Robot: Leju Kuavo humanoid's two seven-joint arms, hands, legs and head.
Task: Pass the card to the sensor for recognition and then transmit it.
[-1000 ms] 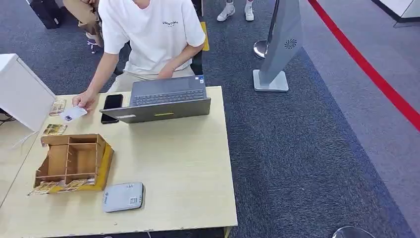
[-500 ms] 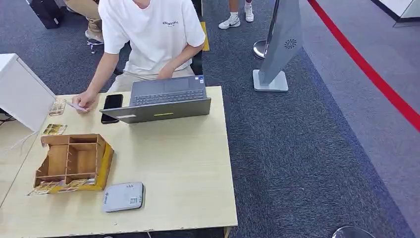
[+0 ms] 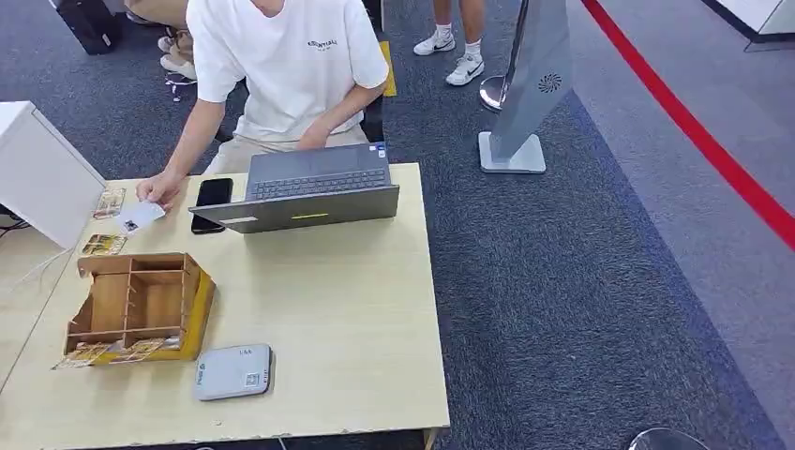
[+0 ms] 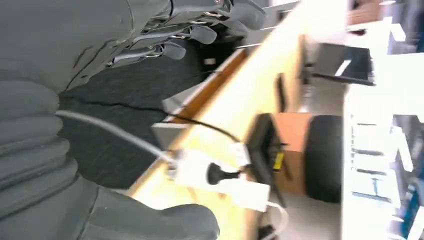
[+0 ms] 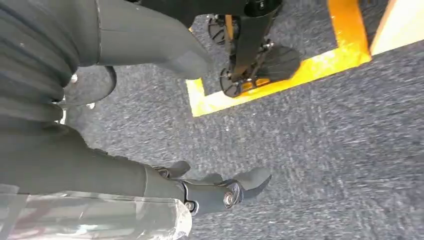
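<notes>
Right hand (image 4: 200, 25) (image 5: 220, 192) hanging below the desk (image 3: 328, 309), left hand swinging up, both released, grasping nothing. Card (image 3: 139, 217) at far left corner (under a person's hand (image 3: 161, 187)); risks collision reaching in.

Print on the card (image 3: 139, 217) is too small to read.

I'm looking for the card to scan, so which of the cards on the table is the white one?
The card under the person's hand, beside the phone. The other cards near it are yellowish and patterned.
</notes>
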